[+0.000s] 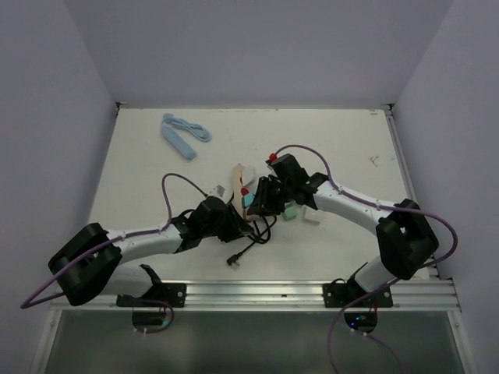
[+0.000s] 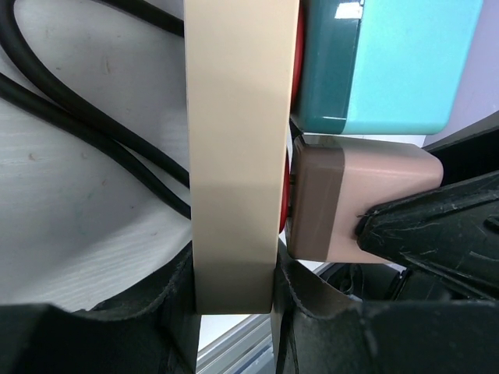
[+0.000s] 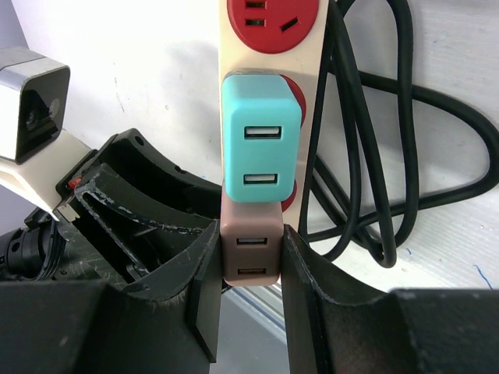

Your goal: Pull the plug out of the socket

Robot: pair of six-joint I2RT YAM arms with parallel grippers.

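The dusty-pink two-port USB plug (image 3: pixel 251 248) sits in the end socket of the long beige plastic power strip (image 2: pixel 234 156), touching the teal square USB plug (image 3: pixel 261 148) beside it. My right gripper (image 3: pixel 251 274) is clamped on the pink plug's two sides. My left gripper (image 2: pixel 234 300) is closed across the strip's end, near the middle of the white table (image 1: pixel 343 140). The coiled black cable (image 3: pixel 351 156) lies just beside the strip

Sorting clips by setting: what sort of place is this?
Likely a robotics lab test cell: a white table, plain walls on three sides, an aluminium rail at its near edge.
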